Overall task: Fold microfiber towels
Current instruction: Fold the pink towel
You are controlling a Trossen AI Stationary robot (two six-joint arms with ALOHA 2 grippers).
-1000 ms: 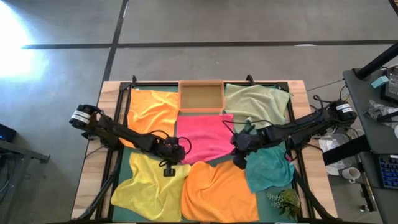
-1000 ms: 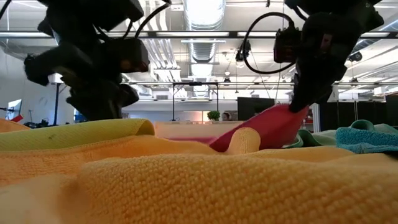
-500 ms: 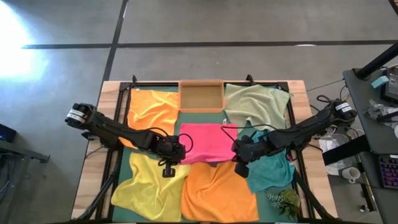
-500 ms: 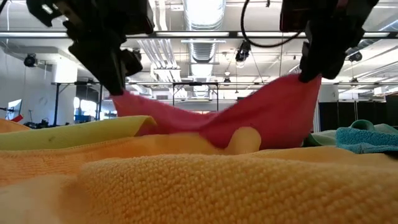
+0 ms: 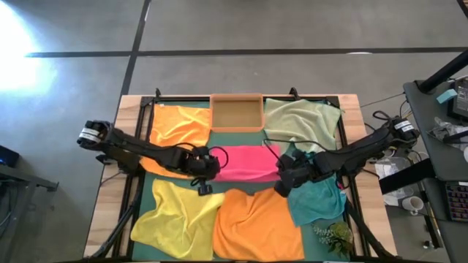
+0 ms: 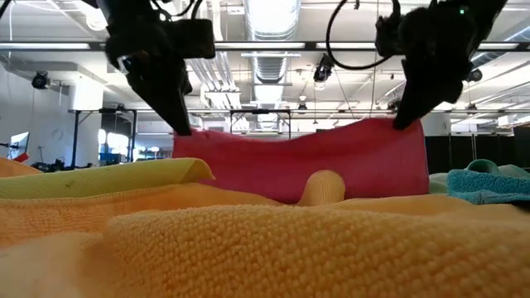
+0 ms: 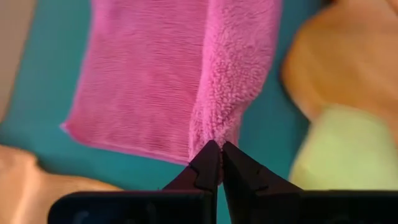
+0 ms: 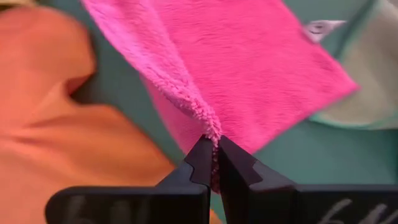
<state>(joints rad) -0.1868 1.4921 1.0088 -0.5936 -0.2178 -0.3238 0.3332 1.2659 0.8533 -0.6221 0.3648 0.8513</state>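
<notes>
Pink towel [image 5: 248, 162] hangs at the middle of the table, lifted by two corners and stretched between both arms; in the low view its raised near side stands as a taut sheet [image 6: 302, 170] behind the nearer cloths. The left end effector [image 7: 216, 163] is clenched on one corner, the right end effector [image 8: 211, 160] clenched on the other. Around it lie the other towels: an orange towel [image 5: 179, 128] and a pale green towel [image 5: 300, 120] on the far side, a yellow towel [image 5: 175, 219], a second orange towel [image 5: 256, 223] and a teal towel [image 5: 318, 201] on the near side. A wooden tray [image 5: 236, 112] sits at the far edge, all on a dark green mat [image 5: 232, 139].
</notes>
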